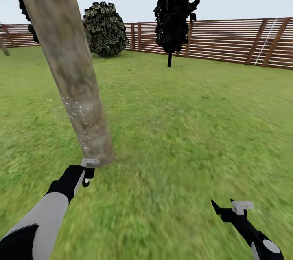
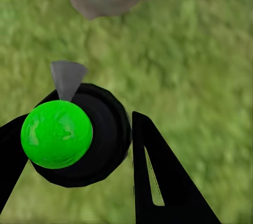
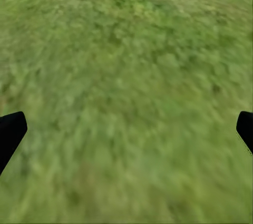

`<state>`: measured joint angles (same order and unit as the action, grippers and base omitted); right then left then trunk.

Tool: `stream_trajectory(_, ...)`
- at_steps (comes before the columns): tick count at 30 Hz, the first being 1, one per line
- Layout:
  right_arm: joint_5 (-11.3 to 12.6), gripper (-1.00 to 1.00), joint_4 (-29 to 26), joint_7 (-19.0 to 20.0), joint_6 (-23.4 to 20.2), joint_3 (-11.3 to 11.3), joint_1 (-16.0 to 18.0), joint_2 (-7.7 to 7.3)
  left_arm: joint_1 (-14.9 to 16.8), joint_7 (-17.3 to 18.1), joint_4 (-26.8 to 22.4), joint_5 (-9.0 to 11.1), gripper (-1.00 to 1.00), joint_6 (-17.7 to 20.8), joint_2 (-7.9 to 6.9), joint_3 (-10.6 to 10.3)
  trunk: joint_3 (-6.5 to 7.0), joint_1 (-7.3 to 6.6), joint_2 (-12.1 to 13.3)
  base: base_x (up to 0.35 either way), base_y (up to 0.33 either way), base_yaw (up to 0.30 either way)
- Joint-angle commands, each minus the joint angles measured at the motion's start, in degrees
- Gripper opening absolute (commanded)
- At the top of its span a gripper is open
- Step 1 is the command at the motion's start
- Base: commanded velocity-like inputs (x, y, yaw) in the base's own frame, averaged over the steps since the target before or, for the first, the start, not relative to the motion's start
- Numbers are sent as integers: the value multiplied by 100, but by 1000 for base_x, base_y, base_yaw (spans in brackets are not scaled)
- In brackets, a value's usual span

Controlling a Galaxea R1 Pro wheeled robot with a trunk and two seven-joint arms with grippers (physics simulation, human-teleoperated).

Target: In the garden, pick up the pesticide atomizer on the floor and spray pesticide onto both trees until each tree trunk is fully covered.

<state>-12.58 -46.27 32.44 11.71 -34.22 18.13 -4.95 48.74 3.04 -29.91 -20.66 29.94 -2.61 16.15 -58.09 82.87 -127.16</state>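
One trunk (image 1: 69, 68) speckled just ahead of my left gripper (image 2: 95, 145), clamped on atomizer (image 2: 79, 134); I'd sweep upward.

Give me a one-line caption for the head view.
Left gripper sprays white pesticide specks onto a leaning tree trunk in a fenced garden.

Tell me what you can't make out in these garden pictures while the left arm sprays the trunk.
- Thick grey-brown mottled tree trunk: its crown is cut off by the head view's top edge.
- Dark pesticide atomizer with a green spot: in the left wrist view its body is hidden behind its own round top.
- White pesticide specks: too small to judge coverage.
- Right gripper: wrist view shows fingertips at the edges over blurred green grass.
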Motion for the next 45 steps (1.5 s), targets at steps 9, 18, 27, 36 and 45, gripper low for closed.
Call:
stream_trajectory(9,-60,100,4,26,42,-28,6,3,4,39,-6,-46,-100,20,7,28,-5,1,-2,199,-216,17)
stream_trajectory(18,-60,100,4,26,42,-24,6,3,4,39,-6,-52,-100,20,70,28,-5,1,-2,132,-254,167)
stream_trajectory(27,-60,100,4,26,42,-23,6,3,4,30,-11,-52,-100,20,76,28,-5,1,-2,134,-255,242)
stream_trajectory(36,-60,100,4,27,42,-24,6,3,4,30,-10,-52,-100,27,75,28,-5,1,-2,39,-267,65)
stream_trajectory(45,-60,100,4,26,42,-23,6,3,4,30,-14,-44,-100,29,72,28,-5,1,-2,22,-271,258)
